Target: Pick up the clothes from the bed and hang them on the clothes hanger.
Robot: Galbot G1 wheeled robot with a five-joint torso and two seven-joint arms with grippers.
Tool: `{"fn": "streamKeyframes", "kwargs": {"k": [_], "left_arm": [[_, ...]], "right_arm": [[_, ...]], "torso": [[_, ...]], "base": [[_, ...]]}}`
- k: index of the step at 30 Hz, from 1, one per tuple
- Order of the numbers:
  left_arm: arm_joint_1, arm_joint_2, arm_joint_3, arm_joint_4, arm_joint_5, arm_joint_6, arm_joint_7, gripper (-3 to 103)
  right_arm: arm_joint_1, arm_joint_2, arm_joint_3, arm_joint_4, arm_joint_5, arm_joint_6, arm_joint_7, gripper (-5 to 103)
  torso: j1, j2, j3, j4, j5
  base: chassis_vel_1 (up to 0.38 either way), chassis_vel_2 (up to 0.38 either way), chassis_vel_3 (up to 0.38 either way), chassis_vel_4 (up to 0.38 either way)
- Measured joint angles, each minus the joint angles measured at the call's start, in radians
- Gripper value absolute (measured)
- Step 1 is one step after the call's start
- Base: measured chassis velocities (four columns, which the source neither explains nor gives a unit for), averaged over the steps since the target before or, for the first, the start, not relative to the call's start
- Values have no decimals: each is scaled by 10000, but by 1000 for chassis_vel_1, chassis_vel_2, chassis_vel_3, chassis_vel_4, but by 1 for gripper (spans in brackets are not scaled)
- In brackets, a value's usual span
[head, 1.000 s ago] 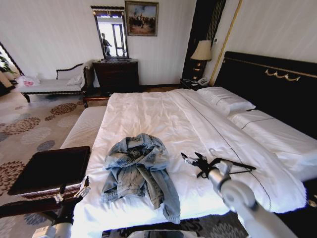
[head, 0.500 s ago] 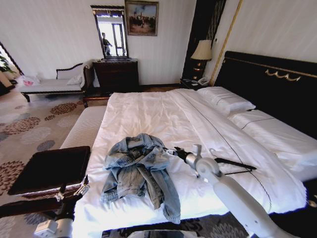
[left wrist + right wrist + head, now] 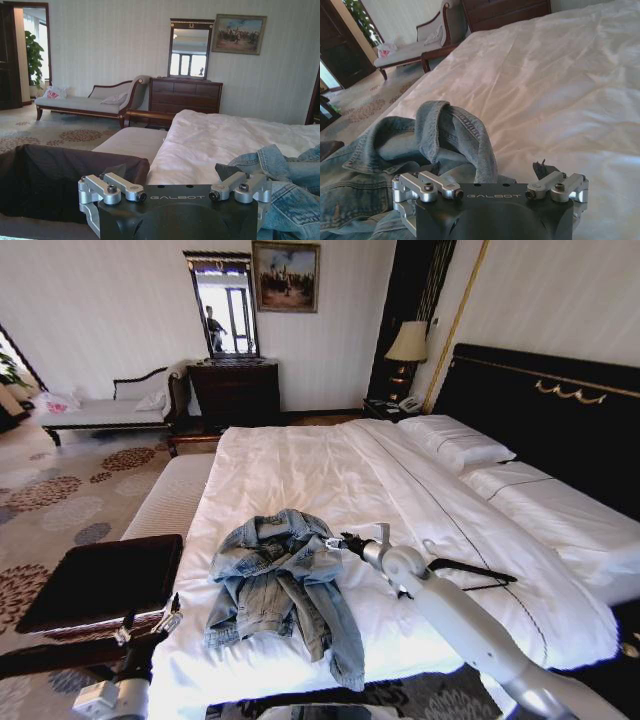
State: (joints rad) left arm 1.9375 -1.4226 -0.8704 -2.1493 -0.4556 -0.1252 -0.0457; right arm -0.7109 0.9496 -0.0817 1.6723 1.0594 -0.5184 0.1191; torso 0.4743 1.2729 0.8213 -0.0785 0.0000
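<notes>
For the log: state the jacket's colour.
Light, faded blue denim; the jacket shows best in the head view, crumpled on the white bed.

My right claw's fingertips (image 3: 490,187): hidden behind the mount, against the jacket (image 3: 280,585).
Hanger (image 3: 470,572): partly covered by my right arm.
My left claw (image 3: 148,625): open.

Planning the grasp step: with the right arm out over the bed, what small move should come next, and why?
Probably lower the right end effector onto the denim jacket and close. It sits open at the jacket's raised edge, not gripping. The hanger lies apart on the bed; the left end effector waits by the bed's near corner.
</notes>
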Motion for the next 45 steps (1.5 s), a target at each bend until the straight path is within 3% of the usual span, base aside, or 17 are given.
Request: {"fn": "streamKeyframes", "kwargs": {"k": [9, 12, 14, 15, 17, 21, 22, 23, 24, 26, 29, 30, 34, 42, 45], "left_arm": [[-47, 110, -29, 84, -122, 21, -3, 100], [-128, 205, -34, 130, -234, 94, -22, 100], [-151, 227, -36, 147, -258, 114, -26, 100], [-221, 302, -45, 185, -347, 192, -39, 100], [-274, 371, -46, 200, -421, 259, -47, 100], [-719, 838, -44, 330, -936, 876, -170, 100], [-719, 838, -44, 330, -936, 876, -170, 100], [-935, 1028, -23, 391, -1162, 1149, -231, 100], [-1341, 1364, 21, 456, -1703, 1700, -350, 100], [-1435, 1449, 29, 469, -1864, 1815, -387, 100], [-2431, 2387, 96, 779, -3044, 2673, -560, 100], [-2431, 2387, 96, 779, -3044, 2673, -560, 100], [-3465, 3649, 368, 1625, -4114, 2977, -434, 100], [-4310, 5016, 1395, 3010, -5062, 3144, 133, 100], [-4554, 5231, 1766, 3379, -5284, 3146, 208, 100]], "right_arm": [[477, 117, -509, -557, -17, -107, -25, 101], [546, 104, -648, -658, 43, -194, 18, 88], [554, 102, -666, -668, 52, -198, 23, 88], [569, 103, -688, -673, 87, -202, 47, 77], [578, 104, -688, -672, 113, -202, 64, 77], [585, 106, -684, -622, 163, -198, 103, 54], [585, 106, -684, -622, 163, -198, 103, 54], [585, 106, -667, -598, 180, -193, 115, 54], [586, 105, -637, -541, 198, -180, 130, 44], [586, 104, -632, -529, 201, -178, 132, 44], [553, 103, -528, -363, 246, -164, 193, 27], [553, 103, -528, -363, 246, -164, 193, 27], [510, 60, -363, 130, 579, -240, 453, 7], [312, 6, -118, 5, 485, -257, 422, 2], [231, -5, -79, 12, 431, -249, 382, 2]], "torso": [[0, 2, -1, -1, -1], [0, 1, 0, -2, 0], [0, 1, 0, -2, 0], [0, 1, 0, -2, 0], [0, 1, 0, -2, 0], [0, 1, -1, -1, 0], [0, 1, -1, -1, 0], [0, 2, 0, -1, 0], [-1, 1, -1, -2, -3], [-1, 2, 0, -3, -3], [0, 1, 0, -2, -3], [0, 1, 0, -2, -3], [0, 1, 0, -3, -2], [1, 1, 0, 0, -1], [1, 1, 0, -2, 1]], "base": [[0, 0, 0, 0], [0, 0, 0, 0], [0, 0, 0, 0], [0, 0, 0, 0], [0, 0, 0, 0], [0, 0, 0, 0], [0, 0, 0, 0], [0, 0, 0, 0], [0, 0, 0, 0], [0, 0, 0, 0], [0, 0, 0, 0], [0, 0, 0, 0], [0, 0, 0, 0], [0, 0, 0, 0], [0, 0, 0, 0]]}}
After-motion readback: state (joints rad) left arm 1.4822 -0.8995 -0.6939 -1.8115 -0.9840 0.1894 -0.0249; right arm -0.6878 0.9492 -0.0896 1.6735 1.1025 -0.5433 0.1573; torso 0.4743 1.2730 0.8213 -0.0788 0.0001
